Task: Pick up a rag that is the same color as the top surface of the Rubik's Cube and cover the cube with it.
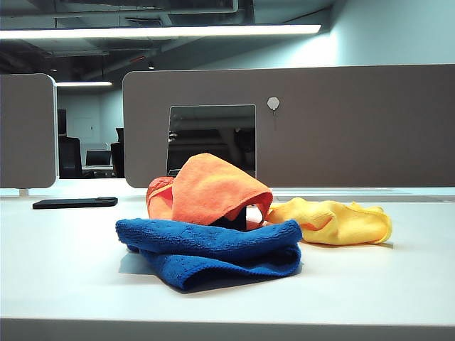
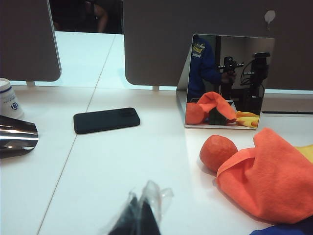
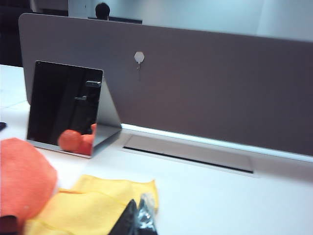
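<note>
Left gripper [image 2: 139,215]: dark fingers wrapped in clear crinkled film, pressed together with nothing between them, raised above the bare white table [image 2: 122,161]
Right gripper [image 3: 138,218]: dark fingers with the same glossy film, tips meeting in a narrow point and holding nothing, high above the table, short of the yellow cloth
Orange rag [image 1: 213,190]: soft microfibre cloth with a fine nap, draped in a tent-like mound with rounded folds; it lies ahead of the left fingertips and off to their side, well apart from them
Rubik's Cube [image 1: 233,219]: only a small dark patch shows under the raised hem of the orange rag in the exterior view; its faces cannot be made out
Orange ball [image 2: 218,152]: round, matte, faintly textured, touching the rim of the orange rag on the side nearer the left fingers
Blue cloth [image 1: 213,250]: thick, nubbly weave, folded into a long flat roll in front of the orange rag
Yellow cloth [image 3: 93,205]: soft, crumpled, flat, lying ahead of and well below the right fingertips, touching the orange rag
Mirror [image 2: 224,81]: rectangular glossy pane propped on a grey wedge stand, beyond both fingertips, reflecting the cloths
Black phone [image 2: 106,120]: thin slab with rounded corners, flat on the table beyond the left fingers
Metal object [image 2: 17,137]: shiny, smooth and rounded, far to the side of the left fingers
</note>
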Controlling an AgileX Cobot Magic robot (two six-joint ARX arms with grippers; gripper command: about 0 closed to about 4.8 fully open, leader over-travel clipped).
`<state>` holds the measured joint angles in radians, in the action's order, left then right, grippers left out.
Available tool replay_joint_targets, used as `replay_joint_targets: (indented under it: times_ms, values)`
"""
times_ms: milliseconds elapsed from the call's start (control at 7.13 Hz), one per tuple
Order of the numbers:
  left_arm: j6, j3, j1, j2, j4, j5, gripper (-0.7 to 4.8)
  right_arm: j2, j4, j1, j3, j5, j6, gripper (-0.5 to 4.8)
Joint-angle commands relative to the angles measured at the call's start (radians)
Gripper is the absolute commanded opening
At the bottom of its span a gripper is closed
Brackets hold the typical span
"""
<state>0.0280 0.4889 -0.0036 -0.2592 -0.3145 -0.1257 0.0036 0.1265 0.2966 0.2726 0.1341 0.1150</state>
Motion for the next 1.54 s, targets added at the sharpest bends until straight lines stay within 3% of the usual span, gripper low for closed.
replay_joint_targets:
  times_ms: [140,420,1542]
  values:
    - [0.037,-0.146,-0.001,0.165,-0.036,0.002,-0.05,-0.001,-0.153,-0.19,-0.116,-0.006,-0.056,-0.05]
    - [0.081,-0.173,-0.001,0.17,-0.032,0.014,-0.06,-0.001,-0.206,-0.25,-0.18,-0.105,-0.119,-0.05]
    - [0.104,-0.41,-0.002,0.171,0.184,-0.024,-0.06,-0.002,-0.206,-0.249,-0.268,-0.111,-0.121,-0.05]
